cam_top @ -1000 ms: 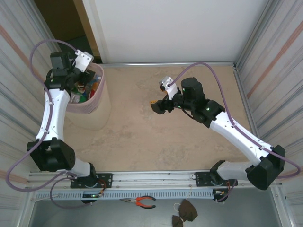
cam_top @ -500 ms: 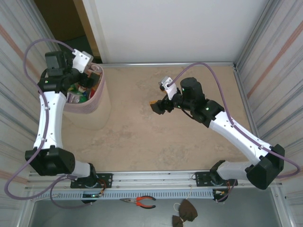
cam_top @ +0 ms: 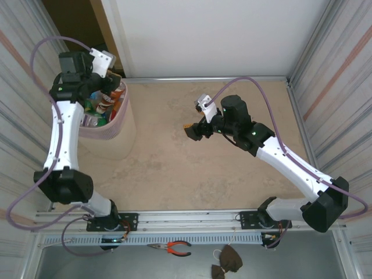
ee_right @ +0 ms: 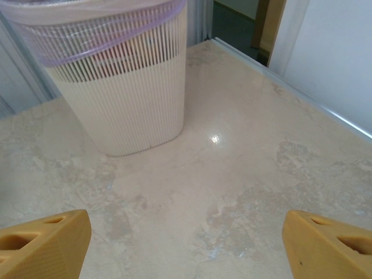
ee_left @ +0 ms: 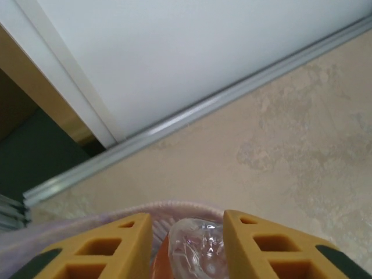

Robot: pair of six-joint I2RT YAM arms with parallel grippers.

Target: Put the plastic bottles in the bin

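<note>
- Left hand [ee_left: 188,232] shifted back over beige pink-bagged bin [cam_top: 119,136]; clear plastic bottle [ee_left: 195,247] between its jaws, grip unclear.
- Right hand [ee_right: 186,238] wide open over beige table [cam_top: 203,174].

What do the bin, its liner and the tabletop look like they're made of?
Bin: likely matte beige plastic, moulded vertical slats. Liner: thin translucent pink film, folded over the rim. Tabletop: mottled beige stone-look, semi-gloss with a glint; possibly laminate.

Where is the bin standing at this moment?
In the top view the bin stands in the far left corner of the table, beneath the left claw.
</note>
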